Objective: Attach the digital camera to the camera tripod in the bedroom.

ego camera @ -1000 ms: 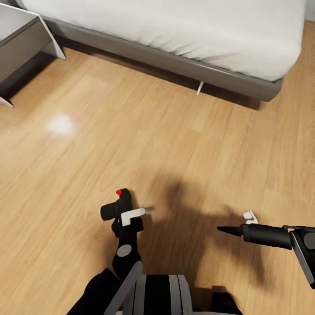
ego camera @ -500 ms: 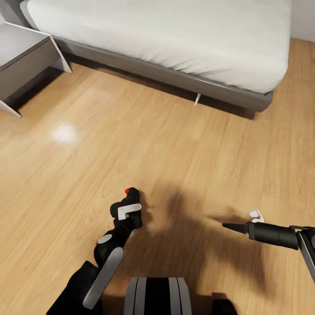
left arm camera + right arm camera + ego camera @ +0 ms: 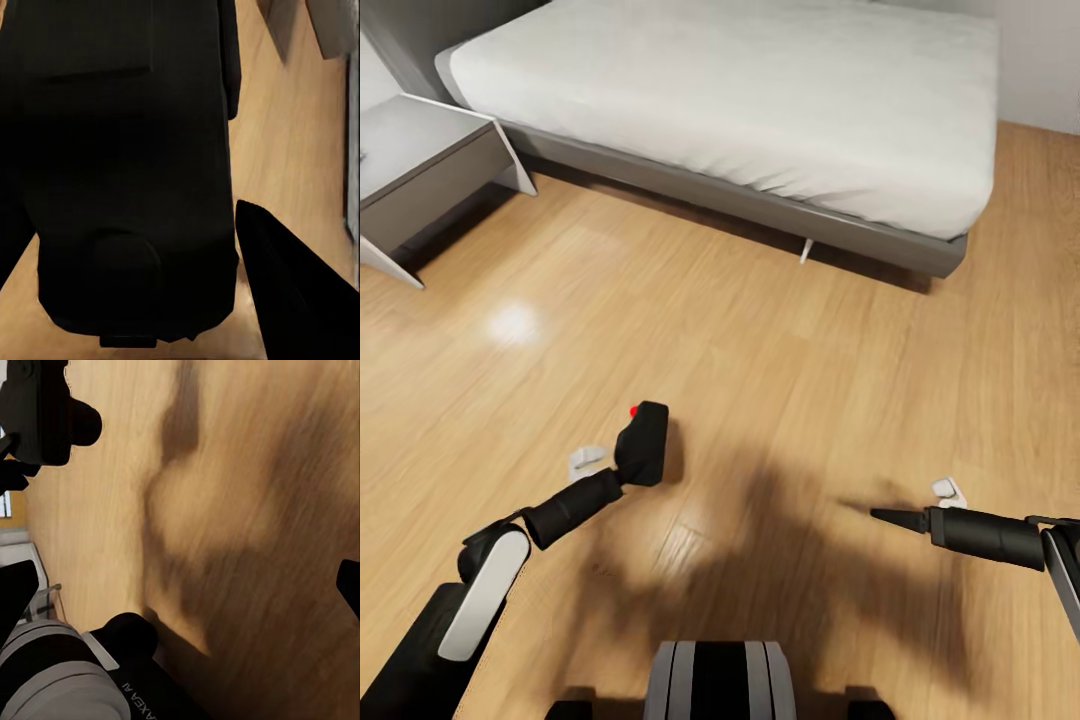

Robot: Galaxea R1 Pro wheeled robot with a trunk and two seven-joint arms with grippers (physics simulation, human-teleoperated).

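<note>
The left arm is swinging outward and extending, so the left gripper is now carrying the digital camera farther from the robot's base than a second ago, the camera's red dot facing the bed. That gripper is pinching the camera, whose black body is looming large in the left wrist view. The head view is also tilting up, bringing more of the bed and the grey nightstand at far left into sight. The right gripper is hovering over the wood floor on the right; its jaws are hard to read, so I cannot tell their state. This suggests the robot is travelling with the camera secured, looking for the tripod.
</note>
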